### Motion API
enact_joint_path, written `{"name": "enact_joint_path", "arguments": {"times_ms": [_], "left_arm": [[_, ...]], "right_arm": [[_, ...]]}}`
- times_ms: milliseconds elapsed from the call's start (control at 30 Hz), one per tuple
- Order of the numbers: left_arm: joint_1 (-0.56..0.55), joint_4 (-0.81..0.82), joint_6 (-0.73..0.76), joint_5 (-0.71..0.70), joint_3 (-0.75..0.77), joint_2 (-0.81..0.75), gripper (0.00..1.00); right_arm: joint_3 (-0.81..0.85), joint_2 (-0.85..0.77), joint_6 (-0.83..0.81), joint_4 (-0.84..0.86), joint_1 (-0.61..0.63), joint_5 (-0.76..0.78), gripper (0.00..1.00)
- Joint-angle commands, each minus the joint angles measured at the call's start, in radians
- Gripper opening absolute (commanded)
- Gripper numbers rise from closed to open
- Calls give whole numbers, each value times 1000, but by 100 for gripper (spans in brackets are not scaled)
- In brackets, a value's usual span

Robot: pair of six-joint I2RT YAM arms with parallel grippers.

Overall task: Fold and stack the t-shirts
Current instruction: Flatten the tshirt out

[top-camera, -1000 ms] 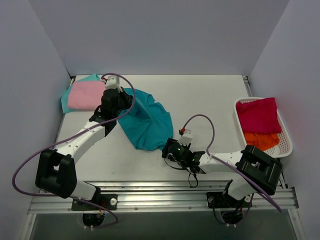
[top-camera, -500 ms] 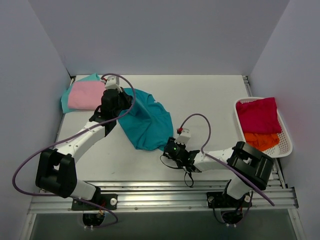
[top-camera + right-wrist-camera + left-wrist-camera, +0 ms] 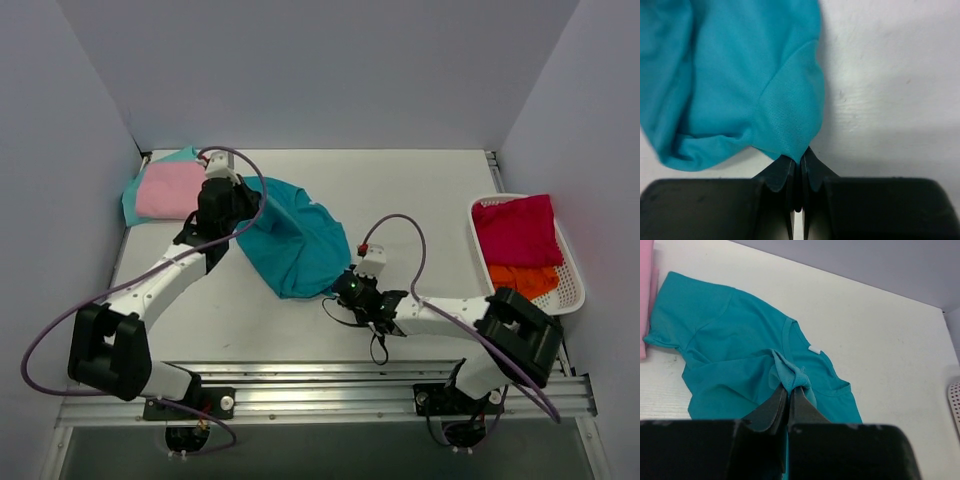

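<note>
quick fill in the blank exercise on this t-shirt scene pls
1. The left gripper and the right gripper are both ____ on the teal t-shirt.
2. The pink t-shirt lies at the far ____ corner of the table.
3. The white basket holds ____ t-shirts: the crimson t-shirt and the orange t-shirt.
Missing words: shut, left, two.

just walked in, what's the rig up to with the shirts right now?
Both arms are on the teal t-shirt, which is bunched up in the middle of the table. The left arm's fingers are shut on a bunched fold of it, and the right arm's fingers are shut on its near edge. A folded pink t-shirt lies on a mint-teal one in the far left corner. The crimson and orange shirts sit in the white basket on the right.
</note>
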Motion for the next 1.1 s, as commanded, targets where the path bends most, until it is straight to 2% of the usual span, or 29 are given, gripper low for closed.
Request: {"name": "enact_joint_path", "arguments": {"times_ms": [0, 167, 367, 533, 700, 867, 1067], "left_arm": [[2, -17, 10, -13, 23, -185, 2], [-2, -131, 33, -15, 61, -403, 2], [-5, -251, 39, 1, 118, -593, 2], [-5, -308, 70, -18, 154, -767, 2], [-5, -317, 90, -104, 134, -961, 2], [-2, -244, 61, -234, 36, -1159, 2], [-1, -199, 29, -389, -83, -1314, 2]], "right_arm": [[128, -272, -93, -255, 1, 162, 0], [330, -555, -248, -491, 10, 255, 0], [494, -702, -418, -588, 16, 208, 0], [652, -724, -500, -695, 16, 131, 0], [758, -788, -523, -780, 16, 159, 0], [809, -914, -538, -791, 13, 203, 0], [830, -1012, -569, -781, -1, 228, 0]]}}
